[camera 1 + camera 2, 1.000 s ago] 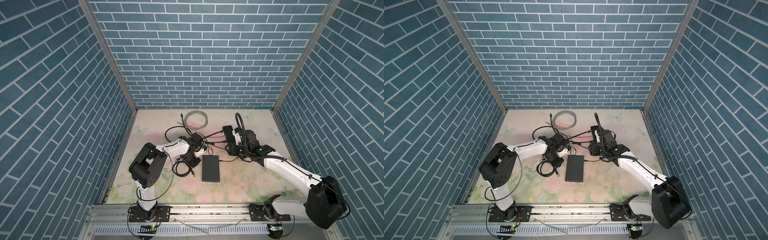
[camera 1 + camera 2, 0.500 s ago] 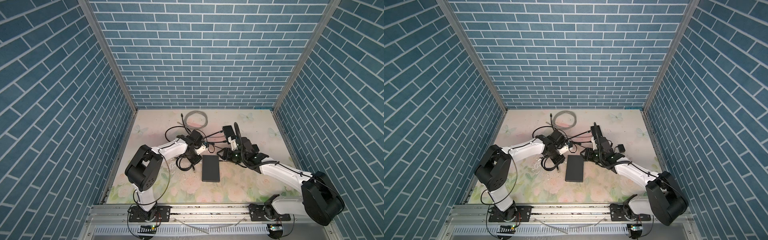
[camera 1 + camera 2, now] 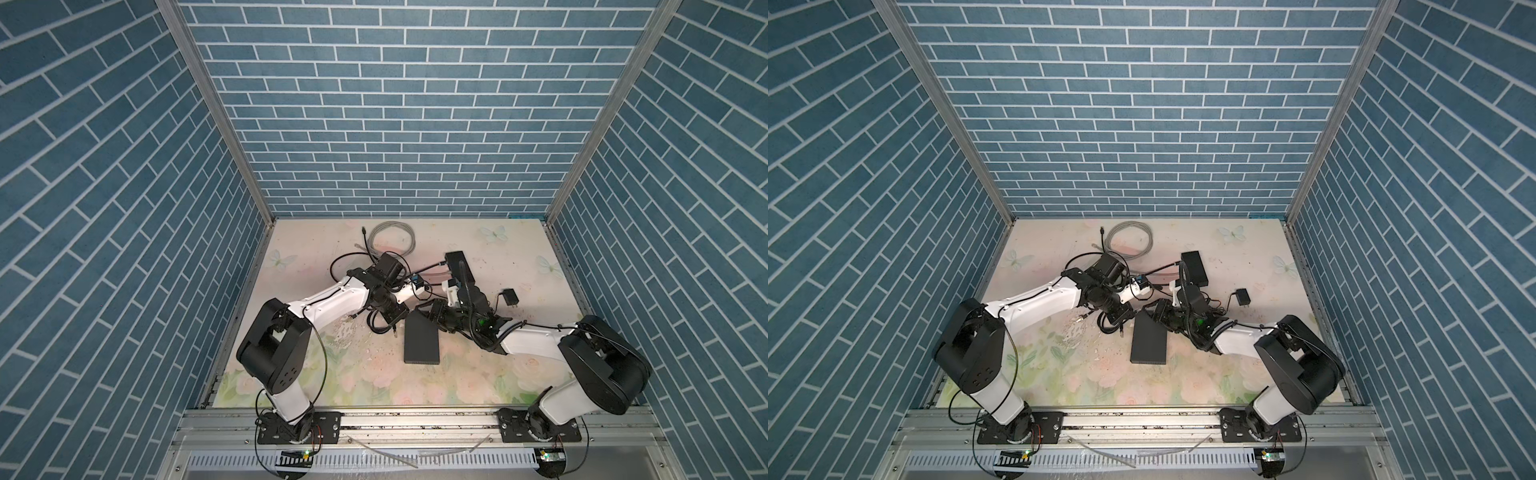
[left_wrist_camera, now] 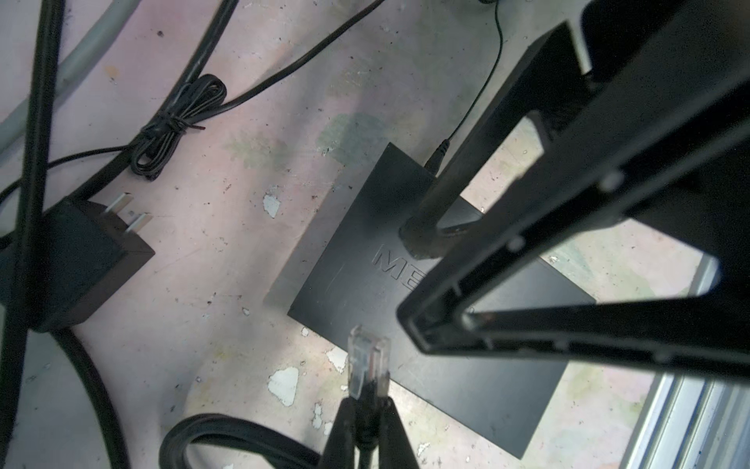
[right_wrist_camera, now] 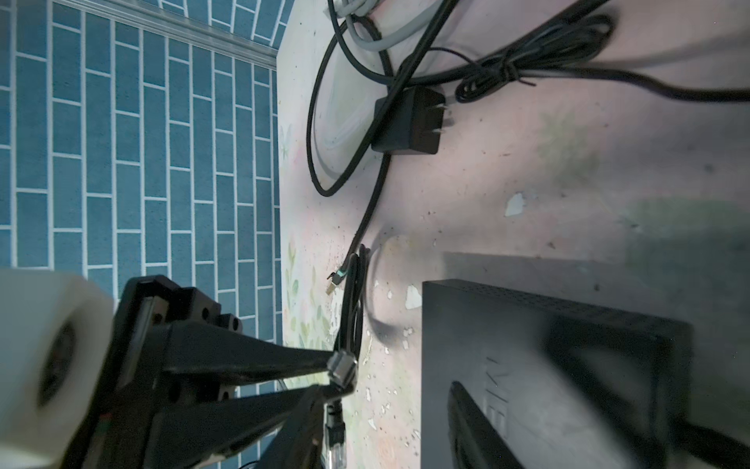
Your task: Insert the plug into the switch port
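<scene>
The plug [image 4: 367,361] is a clear connector on a black cable. My left gripper [image 4: 367,410] is shut on the cable boot just behind it. The plug's tip hangs a little above the table, close to one side edge of the switch [image 4: 357,260]. The switch is a flat black box lying mid-table in both top views [image 3: 422,349] [image 3: 1148,345]. Its port does not show. In both top views my left gripper [image 3: 397,318] [image 3: 1123,318] is at the switch's far left corner. My right gripper [image 3: 432,318] [image 4: 418,280] is at its far right corner, jaws apart, both fingertips above the switch's top.
A black power adapter [image 3: 510,297] [image 4: 77,260] lies right of the arms. A second black box [image 3: 459,266] and a grey cable coil [image 3: 392,241] lie further back. Black cables [image 3: 380,324] are tangled left of the switch, one ending in a loose plug [image 5: 335,446].
My right arm has swung left and slightly back, down over the switch's far corner, with its jaws narrowing. The adapter now shows behind it. My left gripper has edged towards the switch with the plug.
</scene>
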`<state>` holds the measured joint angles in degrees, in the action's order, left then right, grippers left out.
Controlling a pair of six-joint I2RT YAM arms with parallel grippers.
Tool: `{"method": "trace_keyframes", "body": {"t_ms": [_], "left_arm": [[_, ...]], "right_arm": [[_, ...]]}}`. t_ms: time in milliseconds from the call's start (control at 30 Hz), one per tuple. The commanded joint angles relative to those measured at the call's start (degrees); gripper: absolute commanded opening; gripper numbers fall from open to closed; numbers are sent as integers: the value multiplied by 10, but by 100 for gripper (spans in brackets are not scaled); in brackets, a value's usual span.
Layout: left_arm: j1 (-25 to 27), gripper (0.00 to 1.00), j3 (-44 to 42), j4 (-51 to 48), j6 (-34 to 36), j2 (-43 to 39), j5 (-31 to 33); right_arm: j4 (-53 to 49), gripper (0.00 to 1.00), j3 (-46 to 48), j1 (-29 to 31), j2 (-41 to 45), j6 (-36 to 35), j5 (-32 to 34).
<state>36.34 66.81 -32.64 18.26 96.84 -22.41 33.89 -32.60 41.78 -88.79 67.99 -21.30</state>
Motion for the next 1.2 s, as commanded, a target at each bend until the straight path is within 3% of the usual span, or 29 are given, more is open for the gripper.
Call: {"method": "trace_keyframes", "body": {"t_ms": [0, 700, 800, 833, 867, 900, 1033, 1167], "left_arm": [[-2, 8, -6, -1, 11, -14, -10], [-2, 8, -5, -2, 12, -8, 2], [-2, 8, -6, -4, 13, -9, 9], [-2, 8, -6, -5, 13, -11, 10], [-2, 9, -6, -6, 13, -11, 10], [-2, 9, -6, -6, 13, -11, 11], [-2, 16, -20, 14, 11, -19, 31], [-7, 40, -48, 51, 8, -39, 41]], "right_arm": [[73, 48, -21, 5, -19, 50, 1], [51, 29, -55, 23, -63, 44, -18], [51, 21, -57, 23, -66, 44, -22], [52, 16, -57, 24, -67, 44, -23], [52, 1, -57, 24, -68, 45, -22], [54, 0, -56, 24, -68, 46, -21], [63, 0, -52, 24, -67, 45, -30], [85, 0, -46, 23, -69, 28, -65]]}}
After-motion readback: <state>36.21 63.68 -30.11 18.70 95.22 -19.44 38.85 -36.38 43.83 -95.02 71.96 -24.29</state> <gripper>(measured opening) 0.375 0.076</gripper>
